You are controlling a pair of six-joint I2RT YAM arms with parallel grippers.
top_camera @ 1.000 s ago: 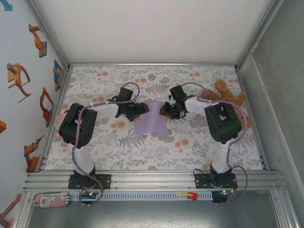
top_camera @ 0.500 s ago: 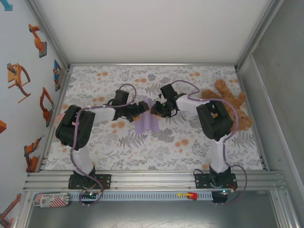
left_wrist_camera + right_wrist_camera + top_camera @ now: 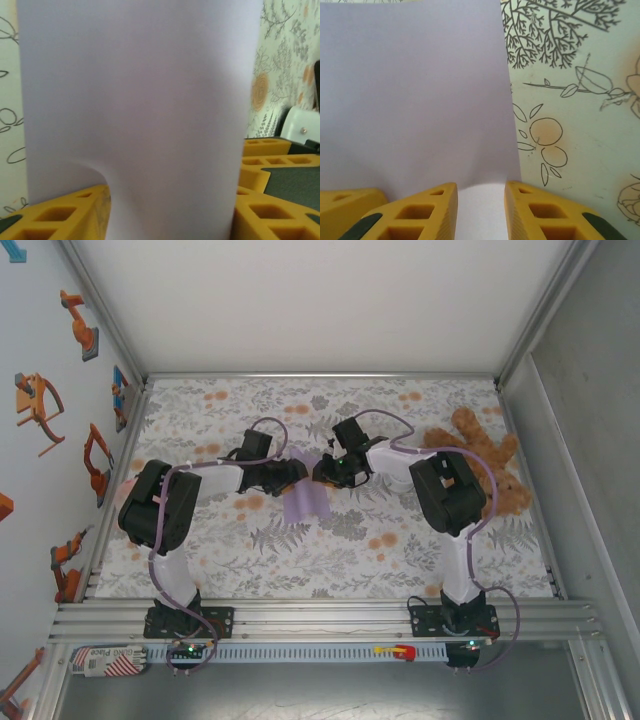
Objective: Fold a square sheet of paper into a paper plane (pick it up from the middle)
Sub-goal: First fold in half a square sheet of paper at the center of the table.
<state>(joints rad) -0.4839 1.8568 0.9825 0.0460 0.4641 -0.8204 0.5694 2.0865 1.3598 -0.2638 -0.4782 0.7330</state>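
Paper sheet [image 3: 305, 503] in R tool [image 3: 480, 185]'s grip; L tool [image 3: 297, 471] astride it, hold unclear.

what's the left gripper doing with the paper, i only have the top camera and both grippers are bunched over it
Observer: On the left wrist camera the lavender sheet stands up between the yellow fingers of the left gripper, which sit wide apart on either side of it.
Operator: and the right one
Observer: On the right wrist camera the sheet's edge runs down into the gap between the fingers of the right gripper. I cannot tell whether they pinch it.
Operator: any crease pressed in
Observer: The paper's face looks smooth and uncreased on both wrist cameras, with a soft bend low down near the left gripper's left-hand finger.
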